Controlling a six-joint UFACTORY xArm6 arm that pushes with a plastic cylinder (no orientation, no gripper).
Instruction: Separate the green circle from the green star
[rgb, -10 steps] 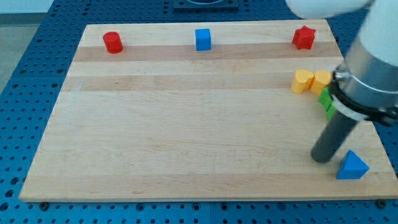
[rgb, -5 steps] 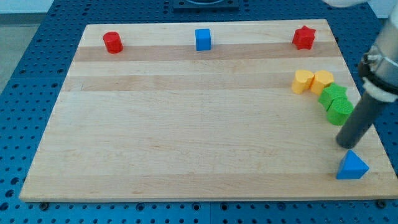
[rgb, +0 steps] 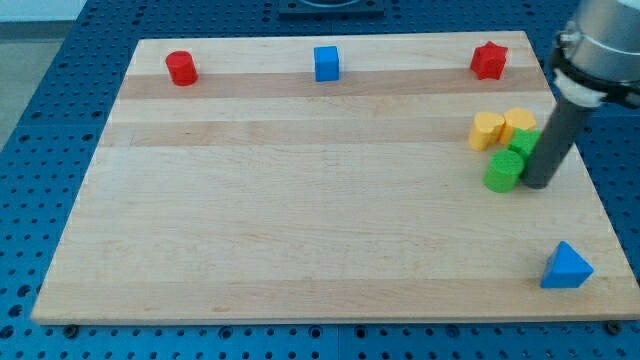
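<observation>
The green circle (rgb: 503, 171) lies on the wooden board (rgb: 300, 200) at the view's right. The green star (rgb: 526, 141) is just up and right of it, partly hidden behind my rod, touching or nearly touching the circle. My tip (rgb: 536, 184) rests on the board right against the circle's right side, just below the star.
Two yellow blocks (rgb: 487, 130) (rgb: 518, 123) sit side by side just above the green pair. A blue triangle (rgb: 566, 266) is at the bottom right. A red star (rgb: 488, 60), a blue cube (rgb: 326, 63) and a red cylinder (rgb: 181, 67) line the top edge.
My tip moved up from beside the blue triangle to the green blocks. The green circle slid left and slightly up, out from under the star.
</observation>
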